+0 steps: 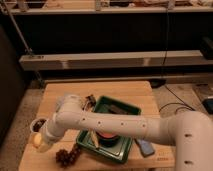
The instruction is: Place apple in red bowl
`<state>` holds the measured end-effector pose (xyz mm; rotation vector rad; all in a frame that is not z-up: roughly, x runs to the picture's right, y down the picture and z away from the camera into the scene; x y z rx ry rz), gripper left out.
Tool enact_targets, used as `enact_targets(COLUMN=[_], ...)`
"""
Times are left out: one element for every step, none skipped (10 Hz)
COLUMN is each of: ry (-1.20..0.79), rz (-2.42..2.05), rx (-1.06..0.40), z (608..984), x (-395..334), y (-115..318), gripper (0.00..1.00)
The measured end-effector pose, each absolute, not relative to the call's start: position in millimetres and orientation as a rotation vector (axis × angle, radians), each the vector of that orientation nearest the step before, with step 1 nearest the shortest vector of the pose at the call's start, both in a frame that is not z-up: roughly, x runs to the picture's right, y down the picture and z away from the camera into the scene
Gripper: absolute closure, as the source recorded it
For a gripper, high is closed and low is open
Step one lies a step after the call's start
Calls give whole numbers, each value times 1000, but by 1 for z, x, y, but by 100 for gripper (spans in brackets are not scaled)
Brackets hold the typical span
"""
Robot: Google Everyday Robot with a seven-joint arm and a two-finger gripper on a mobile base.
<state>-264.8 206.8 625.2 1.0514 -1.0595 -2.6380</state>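
Note:
The apple [37, 140], small and yellow-orange, sits at the tip of my gripper [41, 143] over the table's front left part. The gripper is shut on the apple and holds it well above the wood. My white arm [110, 125] stretches from the lower right across the green tray [125, 107] to that spot. The red bowl [107, 136] stands inside the tray. Only a strip of its orange-red side shows below the arm, to the right of the apple.
A white cup [37, 124] with dark contents stands just behind the gripper. A dark bunch of grapes [67, 156] lies at the front edge. A blue object [145, 147] lies right of the tray. A shelf rail runs behind the wooden table [125, 90].

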Motion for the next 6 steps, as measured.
enact_targets(ry=[-1030,-1011,-997,-978,-951,-936], rz=[-2618,-2592,-2571,-2540,-2498,-2478], rx=[1005,965,933,886,812,774], z=[622,623,626,631,638,641], x=[-236,-212,-194,-168,-132,-115], y=[193,187,186,186,188,188], gripper=[100,100,100,100,100,100])
